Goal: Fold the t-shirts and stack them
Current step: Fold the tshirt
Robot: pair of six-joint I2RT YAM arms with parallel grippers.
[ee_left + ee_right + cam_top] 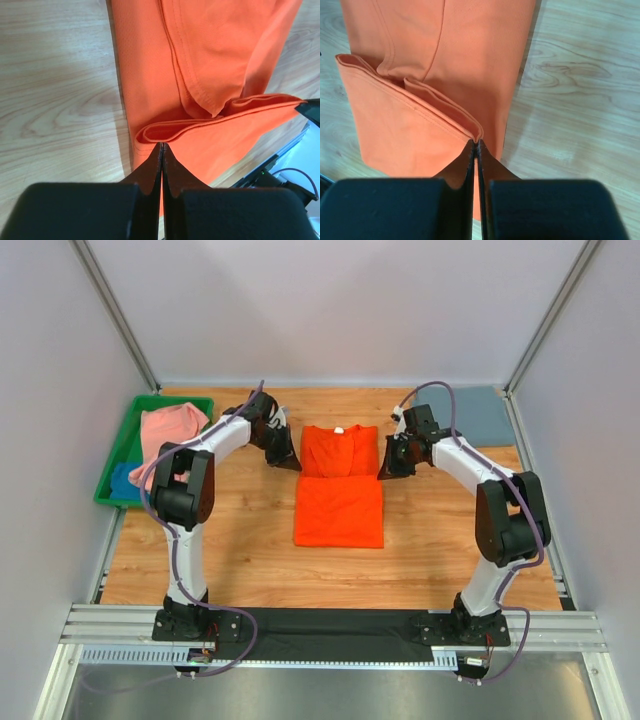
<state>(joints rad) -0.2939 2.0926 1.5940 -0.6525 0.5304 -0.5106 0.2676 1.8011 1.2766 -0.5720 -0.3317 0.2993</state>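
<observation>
The orange shirt (pixel 338 495) is spread at the middle of the desk (pixel 250 540). A doubled edge is pinched at each side, by the closed left end effector (pixel 161 146) and the closed right end effector (pixel 476 142). A pink shirt (pixel 168 430) is heaped in the green tray (pixel 112 465).

I can pass over bare table (pixel 250 560) near and on either side of the orange t-shirt (pixel 340 505). Far left, the green tray (pixel 113 462) holding a pink t-shirt (pixel 170 430) blocks me; a grey-blue t-shirt (pixel 480 412) covers the far right corner.
</observation>
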